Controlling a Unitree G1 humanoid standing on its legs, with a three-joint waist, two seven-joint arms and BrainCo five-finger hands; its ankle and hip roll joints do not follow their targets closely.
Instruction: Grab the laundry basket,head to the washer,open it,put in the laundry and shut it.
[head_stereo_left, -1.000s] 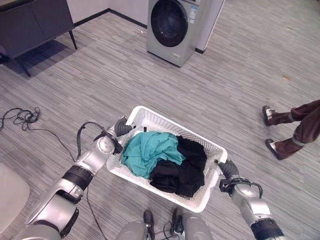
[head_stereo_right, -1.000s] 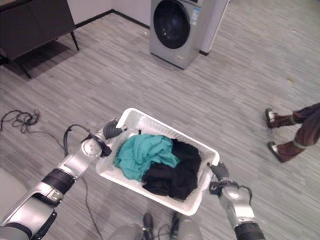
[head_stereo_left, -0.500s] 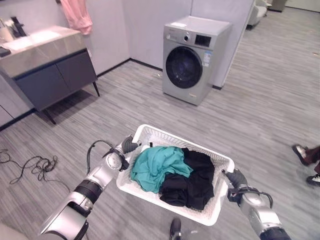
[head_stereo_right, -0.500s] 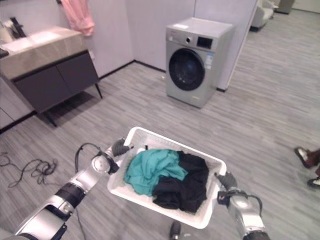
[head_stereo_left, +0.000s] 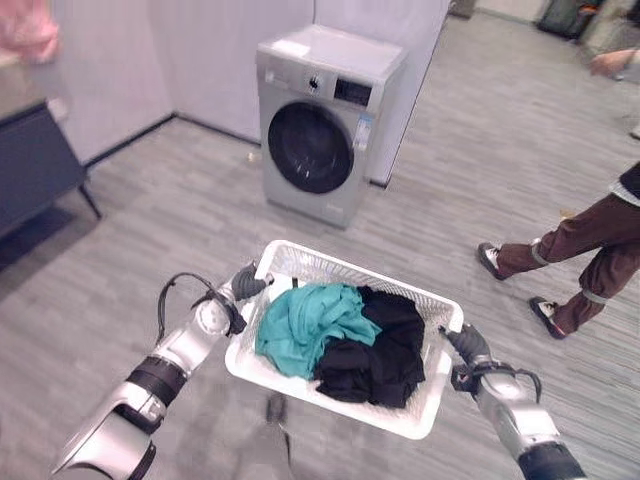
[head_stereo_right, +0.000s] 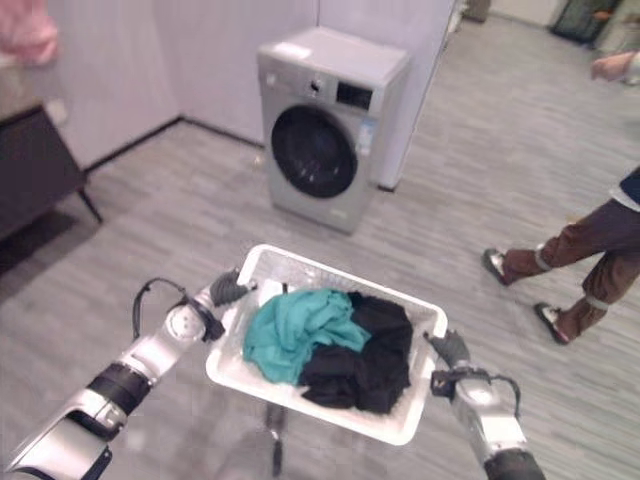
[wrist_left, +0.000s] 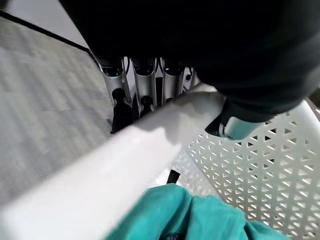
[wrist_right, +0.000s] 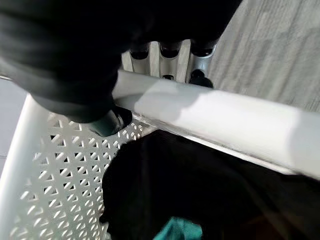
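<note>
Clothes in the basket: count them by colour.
2: a teal garment on the robot's left side of the white basket, a black pile on the right; more may lie underneath.

person (head_stereo_left: 585, 240) cut off above the waist

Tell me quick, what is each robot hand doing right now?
Left hand: shut on the laundry basket, fingers curled round its rim.
Right hand: shut on the laundry basket's opposite rim.

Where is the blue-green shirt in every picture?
Left eye view: teal shirt in the basket's left half.
Right eye view: same place.
Left wrist view: below the white rim.
Right wrist view: a scrap under the black clothes.
Shared landmark: white laundry basket.
</note>
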